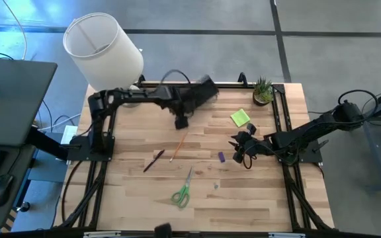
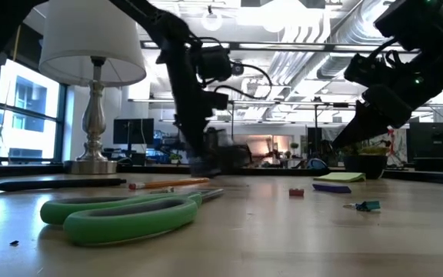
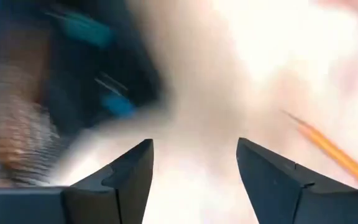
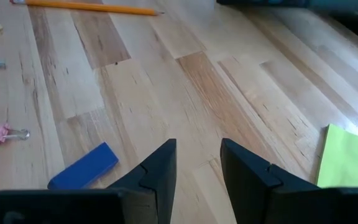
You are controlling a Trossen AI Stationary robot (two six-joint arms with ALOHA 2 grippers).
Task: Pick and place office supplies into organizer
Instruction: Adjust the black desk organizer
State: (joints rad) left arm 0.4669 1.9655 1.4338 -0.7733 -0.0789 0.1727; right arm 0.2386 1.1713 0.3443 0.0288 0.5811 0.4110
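Green-handled scissors (image 2: 121,215) lie closest to the low camera, flat on the wooden counter (image 1: 243,205), with an orange pencil (image 2: 168,184) and a dark pen (image 2: 56,184) just behind them.

From above, the left pincer (image 1: 181,122) hangs over the counter, with the pencil just short of its tips. Its two fingers stand wide apart in its wrist view and nothing sits between them. The right pincer (image 1: 240,147) hovers over the counter with the lime-green sticky-note pad (image 1: 240,118) a little beyond it and the small purple block (image 1: 221,157) just beside it. Its fingers stand narrowly apart, empty.

Risks, as I judge them: the left wrist view is smeared with motion, so the arm seems to be swinging fast over the counter. The right pincer's narrow gap may not span the pad; a low approach could push the block or the pink binder clip (image 4: 7,133) away instead of gripping.

Teal shapes show blurred in the left wrist view, but what they are I cannot tell.
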